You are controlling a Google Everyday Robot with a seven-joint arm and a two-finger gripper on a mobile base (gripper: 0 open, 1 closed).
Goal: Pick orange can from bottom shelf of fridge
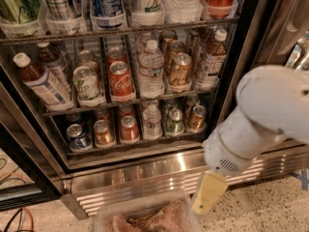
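The fridge (145, 170) stands open in front of me, with a ribbed steel base panel. Its bottom shelf (135, 141) holds a row of small cans. From the left these are a blue can, a copper-orange can (103, 133), a red can (129, 128), a small water bottle, a green can (175, 121) and a second copper-orange can (197, 118). My gripper (205, 204) hangs down from the white arm (260, 124). It is in front of the base panel, below and right of the shelf, and touches no can.
The middle shelf holds bottles, a red cola can (120, 81) and other cans, with mostly cans above. A clear plastic bin (145, 216) sits on the floor below the fridge. The glass door (21, 178) stands open at the left, with cables on the floor beside it. The dark fridge frame rises at the right.
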